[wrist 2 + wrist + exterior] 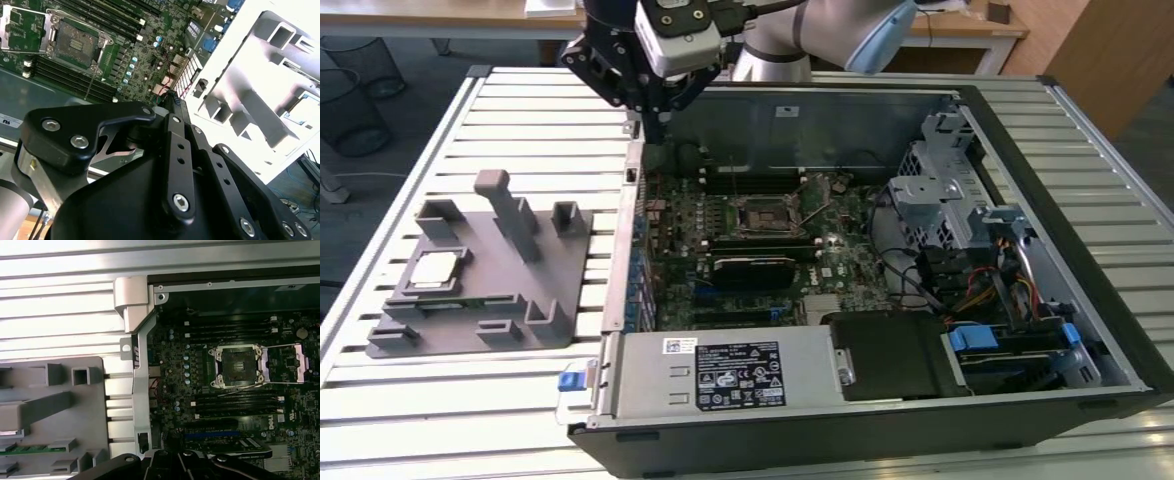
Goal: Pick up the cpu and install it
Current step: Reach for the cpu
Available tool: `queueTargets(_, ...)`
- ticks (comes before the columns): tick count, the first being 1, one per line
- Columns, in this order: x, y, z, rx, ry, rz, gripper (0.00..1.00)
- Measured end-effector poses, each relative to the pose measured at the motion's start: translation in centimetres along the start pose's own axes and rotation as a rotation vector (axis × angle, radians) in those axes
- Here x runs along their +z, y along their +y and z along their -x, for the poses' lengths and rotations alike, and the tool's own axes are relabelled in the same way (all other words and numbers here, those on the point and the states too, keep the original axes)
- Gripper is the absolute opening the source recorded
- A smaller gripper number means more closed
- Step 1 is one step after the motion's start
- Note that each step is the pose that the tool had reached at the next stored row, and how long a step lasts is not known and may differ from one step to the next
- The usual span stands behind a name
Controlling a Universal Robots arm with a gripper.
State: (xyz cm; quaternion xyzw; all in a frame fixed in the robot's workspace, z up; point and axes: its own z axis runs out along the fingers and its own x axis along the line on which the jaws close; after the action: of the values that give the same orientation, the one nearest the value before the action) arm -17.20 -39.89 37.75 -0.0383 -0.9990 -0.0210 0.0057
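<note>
cpu (434,270): in grey holder tray (520,300), exterior view's left, well apart from claw (655,128)
cpu finish: flat square, silvery-grey top
claw: fingers closed together, gripping nothing, over computer case (854,125) rim
socket (761,215): further right, on motherboard (841,260)

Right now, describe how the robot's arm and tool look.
The arm has rounded, pale silver-grey joints. The tool is matte black, built of jointed link bars with silver bolt heads, seen close in the second wrist view. A pale grey box is mounted above it, and a thin black cable runs beside the arm.
</note>
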Motion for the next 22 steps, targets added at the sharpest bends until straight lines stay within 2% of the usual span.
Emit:
queueTargets(7, 0.12, -0.06, -0.76, 0.000, 0.0006, -0.0001, 0.11)
queueTargets(10, 0.18, -0.10, -1.35, 0.000, 0.0006, 0.0000, 0.11)
queueTargets(18, 0.36, -0.32, -4.13, 0.000, 0.0010, 0.0000, 0.11)
queueTargets(22, 0.48, -0.40, -5.10, 0.000, 0.0011, -0.0001, 0.11)
